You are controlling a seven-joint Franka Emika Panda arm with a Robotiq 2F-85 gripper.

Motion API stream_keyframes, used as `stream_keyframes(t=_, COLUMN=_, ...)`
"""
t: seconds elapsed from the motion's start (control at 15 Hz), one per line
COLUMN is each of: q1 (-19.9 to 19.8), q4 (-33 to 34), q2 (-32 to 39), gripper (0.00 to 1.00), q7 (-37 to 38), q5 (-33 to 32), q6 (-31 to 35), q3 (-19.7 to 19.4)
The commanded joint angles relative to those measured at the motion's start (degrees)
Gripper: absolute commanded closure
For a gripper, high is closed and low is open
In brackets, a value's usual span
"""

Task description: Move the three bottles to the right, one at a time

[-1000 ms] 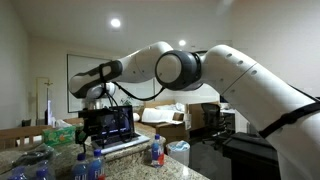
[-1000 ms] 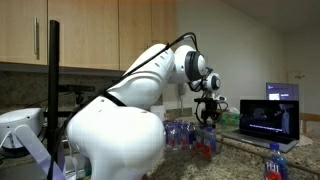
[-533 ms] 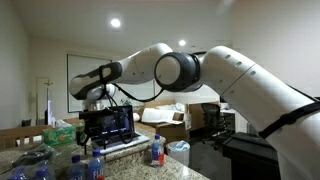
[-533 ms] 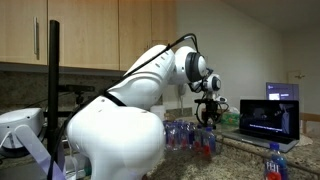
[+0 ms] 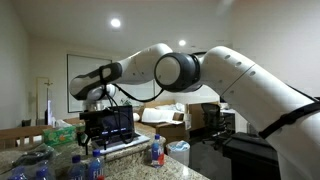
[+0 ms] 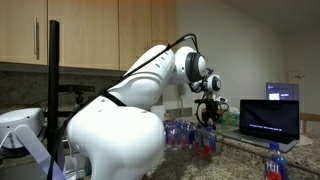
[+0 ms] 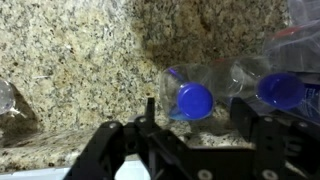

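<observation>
Gripper (image 7: 195,115) hangs open and empty; it should descend straight so the bottle (image 7: 193,98) between its jaws centres, clear of its neighbour (image 7: 280,90).

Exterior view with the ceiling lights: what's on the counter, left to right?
In order: green tissue box → open black laptop → small clear plastic bottle with blue cap and red label band.

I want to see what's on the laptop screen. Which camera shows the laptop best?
Best is an exterior view where the laptop faces the camera, its screen lit and unblocked. Where an exterior view looks from beside the robot arm, the laptop is dim and small beneath it. The wrist view does not show it.
</observation>
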Motion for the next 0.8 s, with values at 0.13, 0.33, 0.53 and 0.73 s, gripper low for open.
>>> stream_keyframes(t=0.13, q1=-0.28, q4=0.33, q2=-0.04, gripper=0.67, q7=0.64, q5=-0.43, q6=-1.57, q3=0.17)
stream_keyframes(t=0.33, q1=-0.23, q4=0.18, q2=-0.16, gripper=0.86, q7=0.58, q5=-0.51, q6=-1.76, q3=0.17)
stream_keyframes(t=0.53, q1=-0.28, q4=-0.19, q2=-0.58, gripper=0.86, q7=0.28, q5=-0.52, q6=-2.41, q3=0.23)
stream_keyframes(t=0.73, q1=-0.3, q4=-0.82, q2=-1.34, gripper=0.86, q7=0.53, q5=-0.56, q6=-2.91, q3=0.1)
